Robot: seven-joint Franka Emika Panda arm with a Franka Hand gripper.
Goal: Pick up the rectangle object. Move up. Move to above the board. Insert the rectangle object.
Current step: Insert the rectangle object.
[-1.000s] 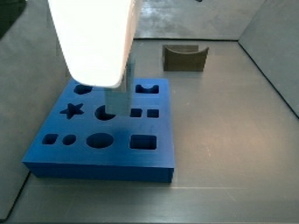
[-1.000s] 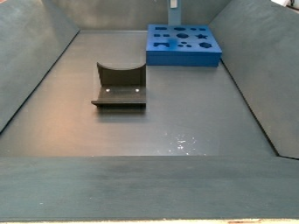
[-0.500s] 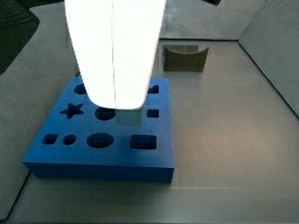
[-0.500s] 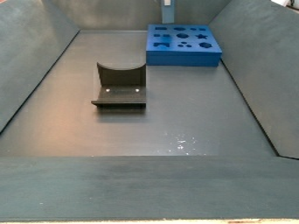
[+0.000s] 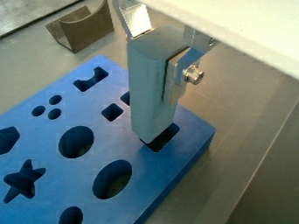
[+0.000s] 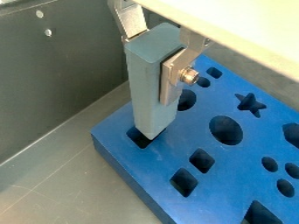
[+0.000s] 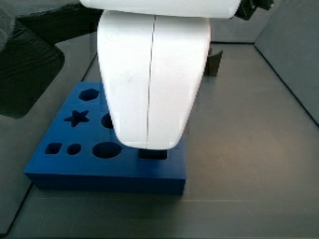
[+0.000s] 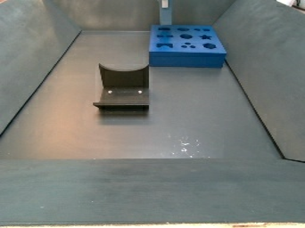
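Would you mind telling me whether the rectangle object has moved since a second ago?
Yes. In a side view the rectangle object, held by the hand, shifted from mid-edge toward a corner of the board.

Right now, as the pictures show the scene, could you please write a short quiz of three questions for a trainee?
1. True or false: the pincer is shut on the bar.
2. Where is the bar's lower end? A: in the star hole. B: at a rectangular hole near a corner of the board. C: on the floor.
3. Fill in the missing word: the fixture stands ___ from the board, not touching it.

Key: 1 true; 2 B; 3 apart.
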